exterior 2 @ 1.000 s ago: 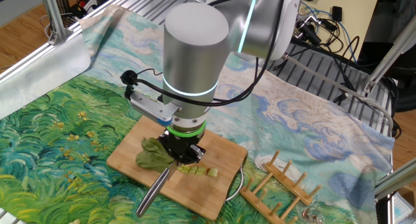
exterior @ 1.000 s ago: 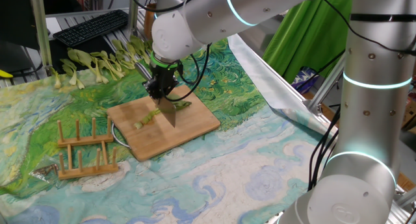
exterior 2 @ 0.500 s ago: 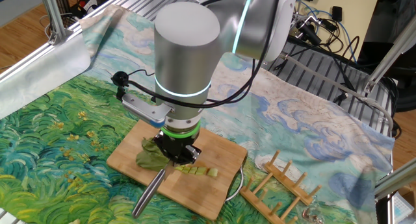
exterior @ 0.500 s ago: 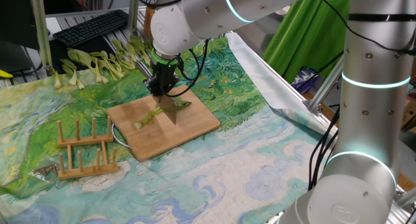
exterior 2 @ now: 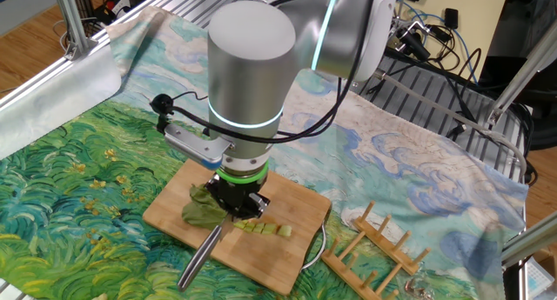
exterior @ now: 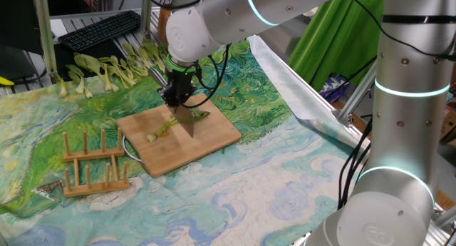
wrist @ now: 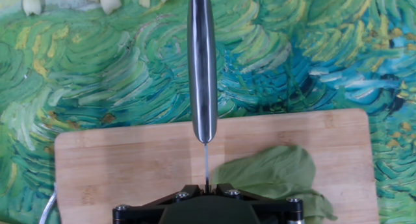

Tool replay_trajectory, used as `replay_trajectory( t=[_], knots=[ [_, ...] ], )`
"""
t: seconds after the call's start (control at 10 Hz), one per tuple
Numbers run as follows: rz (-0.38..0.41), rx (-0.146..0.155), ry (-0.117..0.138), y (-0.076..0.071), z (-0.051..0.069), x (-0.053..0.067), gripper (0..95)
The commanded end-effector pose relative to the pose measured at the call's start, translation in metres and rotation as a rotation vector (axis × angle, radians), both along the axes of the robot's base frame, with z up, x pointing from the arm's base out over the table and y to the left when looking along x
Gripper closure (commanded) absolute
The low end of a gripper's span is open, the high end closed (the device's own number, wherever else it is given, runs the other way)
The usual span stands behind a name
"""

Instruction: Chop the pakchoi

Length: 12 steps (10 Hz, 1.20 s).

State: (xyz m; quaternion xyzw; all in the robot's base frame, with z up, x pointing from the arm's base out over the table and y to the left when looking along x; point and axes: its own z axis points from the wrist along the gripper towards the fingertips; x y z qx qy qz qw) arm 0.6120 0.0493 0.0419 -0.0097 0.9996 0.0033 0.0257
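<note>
The black two-finger tool at the end of the silver arm points straight down over the rectangular light-brown bamboo cutting board, and it is clenched on a steel kitchen knife. In the hand view the knife's rounded grey metal handle runs away from the tool, out past the board's edge and over the cloth, while the thin spine of the blade leads back under the tool's black housing. In the fixed views the blade hangs below the tool, edge down at the board.

The small pakchoi with a pale stalk and dark green leaves lies on the board at the blade. Its leafy end sits crumpled on one side of the knife; on the other side short, pale green cut stalk pieces lie in a row on the wood. In the hand view the leaf spreads just beside the blade.

The board rests on a cloth printed with swirling green, yellow and blue brushstrokes that covers the counter. A wooden rack with upright pegs stands beside the board. A row of whole, uncut pakchoi lies well apart at the cloth's far edge, near a black keyboard.
</note>
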Motion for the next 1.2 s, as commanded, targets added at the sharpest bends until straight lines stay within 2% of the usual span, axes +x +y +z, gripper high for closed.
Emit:
replay_trajectory(
  t=[0.1, 0.2, 0.3, 0.4, 1.2],
  knots=[
    [-0.004, 0.008, -0.029, 0.003, -0.022, 0.005, 95.0],
    [-0.007, 0.003, -0.020, 0.004, -0.024, 0.004, 95.0],
    [-0.006, -0.002, -0.023, 0.004, -0.020, 0.003, 95.0],
    [-0.007, 0.001, -0.020, 0.003, -0.015, 0.002, 95.0],
    [-0.026, 0.010, -0.014, 0.007, -0.009, 0.000, 95.0]
  ],
)
